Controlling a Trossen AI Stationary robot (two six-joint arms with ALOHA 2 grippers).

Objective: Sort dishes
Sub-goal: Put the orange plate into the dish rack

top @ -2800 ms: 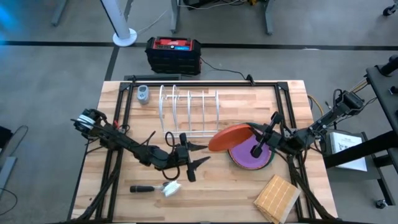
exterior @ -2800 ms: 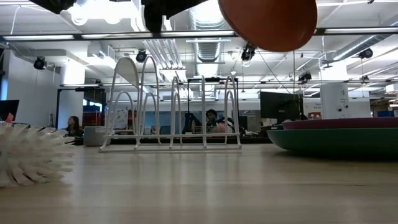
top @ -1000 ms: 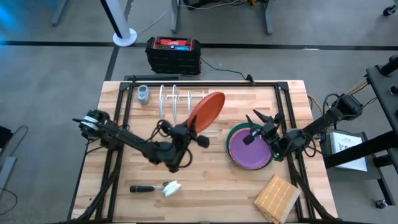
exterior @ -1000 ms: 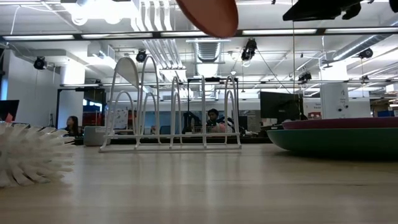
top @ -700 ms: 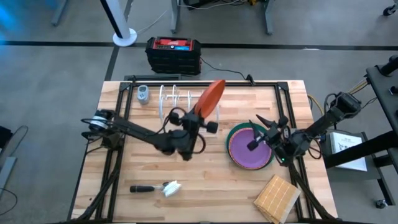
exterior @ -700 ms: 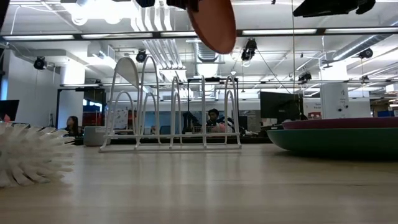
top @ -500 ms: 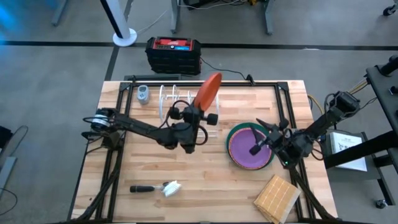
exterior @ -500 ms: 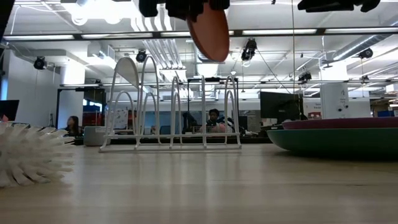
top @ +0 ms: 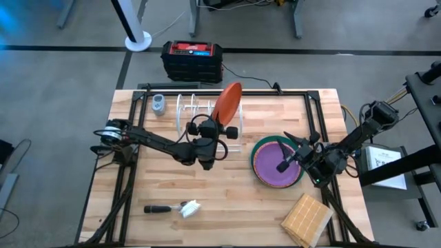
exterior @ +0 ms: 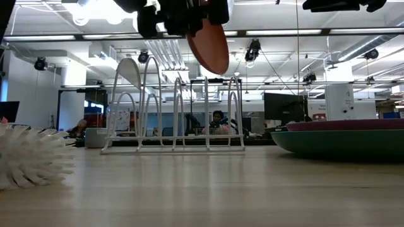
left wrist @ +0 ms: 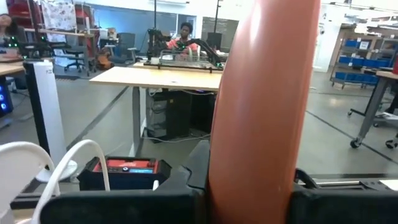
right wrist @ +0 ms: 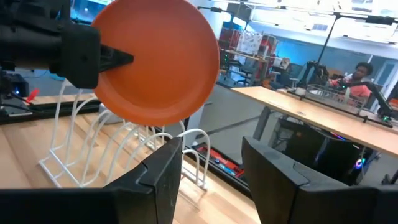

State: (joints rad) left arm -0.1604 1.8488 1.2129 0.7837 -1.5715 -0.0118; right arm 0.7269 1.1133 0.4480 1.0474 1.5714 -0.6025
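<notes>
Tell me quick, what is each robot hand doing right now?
Left hand: closed on the orange plate, held on edge above the white rack.
Right hand: open and empty, over the purple plate.

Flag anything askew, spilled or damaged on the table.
Nothing stands out. The left gripper holds the orange plate on edge above the white rack; the purple plate sits in the teal plate, unspilled.
</notes>
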